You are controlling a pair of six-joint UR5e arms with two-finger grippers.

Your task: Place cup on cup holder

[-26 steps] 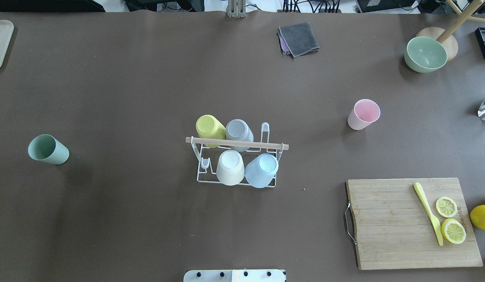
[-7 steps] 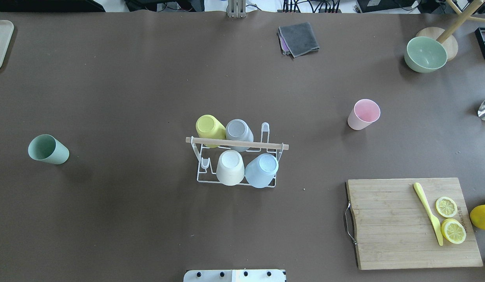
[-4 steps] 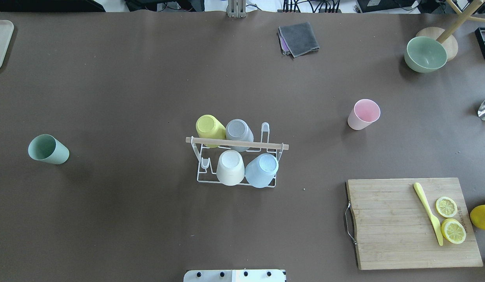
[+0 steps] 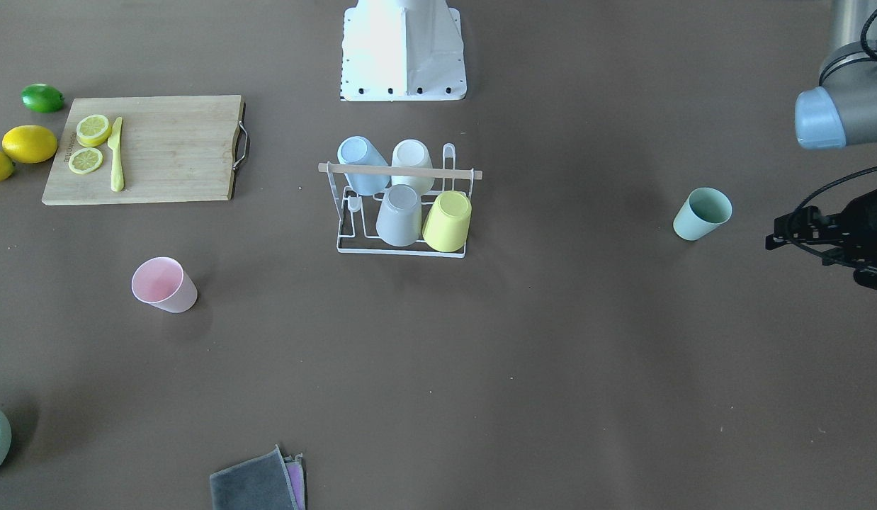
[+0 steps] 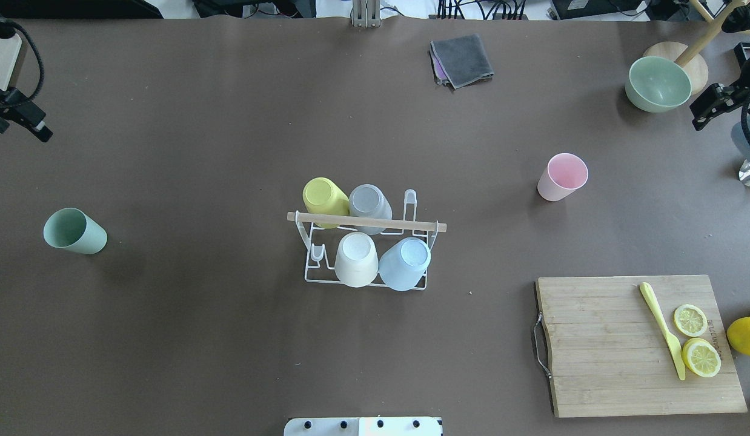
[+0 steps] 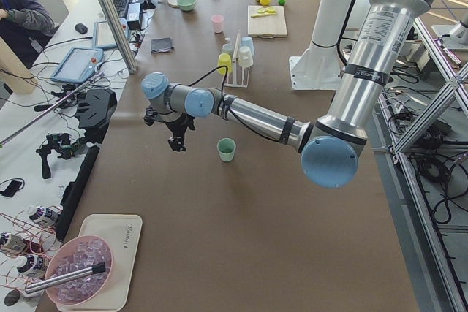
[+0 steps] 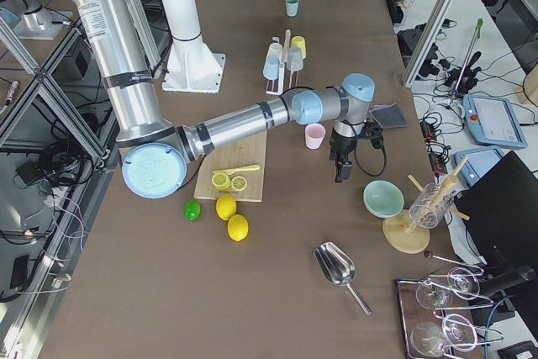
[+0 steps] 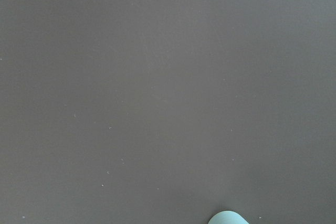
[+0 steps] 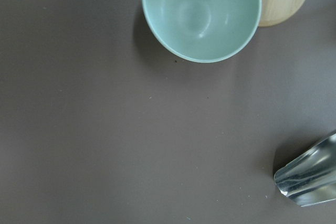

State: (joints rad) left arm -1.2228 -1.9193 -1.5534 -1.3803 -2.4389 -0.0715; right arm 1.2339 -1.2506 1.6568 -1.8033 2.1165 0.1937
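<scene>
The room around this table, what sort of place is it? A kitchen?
Most likely a robotics lab with kitchen props. A large robot arm stands at the table, a side bench holds a control tablet, and cups sit on a cup holder.

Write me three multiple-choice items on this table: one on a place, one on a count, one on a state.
1. Where is the pink cup relative to the cup holder?
A) on one of its prongs
B) on the table, to the robot's right of it
C) under its wooden rod

2. How many cups sit upside down on the cup holder?
A) two
B) three
C) four

3. How does the green cup stand?
A) upright, mouth up
B) tipped on its side
C) upside down

Key:
1 B, it stands apart on bare table.
2 C, the yellow cup, grey cup, white cup and blue cup are on it.
3 A, its open mouth faces up.
</scene>
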